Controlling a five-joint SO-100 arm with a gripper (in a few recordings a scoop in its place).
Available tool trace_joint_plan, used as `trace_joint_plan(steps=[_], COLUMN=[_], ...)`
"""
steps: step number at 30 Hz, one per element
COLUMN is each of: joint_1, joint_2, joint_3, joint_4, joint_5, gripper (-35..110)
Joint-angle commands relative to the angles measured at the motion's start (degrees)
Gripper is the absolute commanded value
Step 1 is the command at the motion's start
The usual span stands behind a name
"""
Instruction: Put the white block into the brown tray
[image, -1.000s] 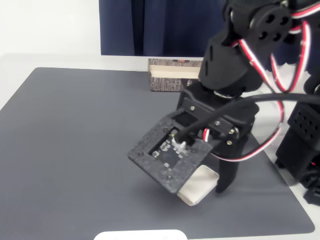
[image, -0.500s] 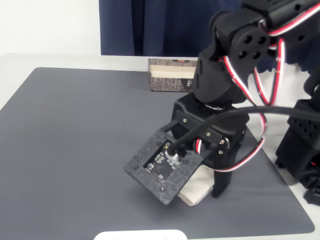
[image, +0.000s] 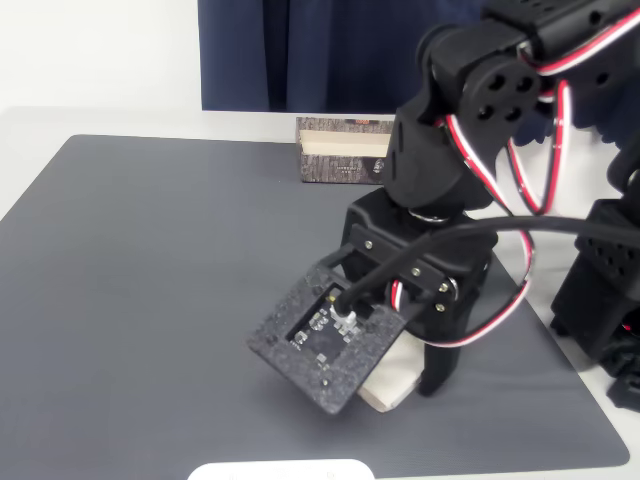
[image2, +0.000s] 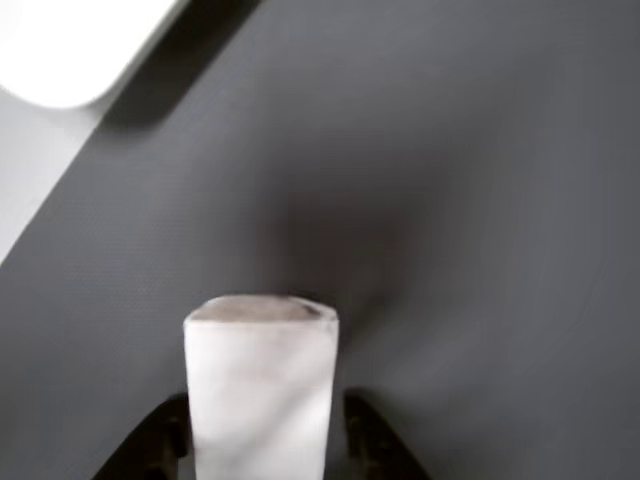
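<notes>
The black two-finger gripper (image2: 262, 440) is closing on the small off-white rounded block (image2: 260, 385) by its long sides low over the dark grey bench mat (image: 150, 300), with the bark-patterned brown tray (image: 340, 152) well apart at the mat's far edge.

Bare grey mat (image: 170, 290) lies open up to the brown tray (image: 335, 160).

Navy curtain (image: 320, 50) behind white table (image: 100, 120)
</notes>
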Motion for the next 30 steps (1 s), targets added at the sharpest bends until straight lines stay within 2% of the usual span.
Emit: trace_joint_plan(steps=[1,20,30], joint_1=[-0.6,-1.2,1.1], joint_2=[-0.2,0.3,14.2], joint_3=[-1.8,-1.1,-2.5], joint_4=[-0.5,-0.3,5.0], joint_5=[0.4,3.5,11.2], gripper=[35,17,10])
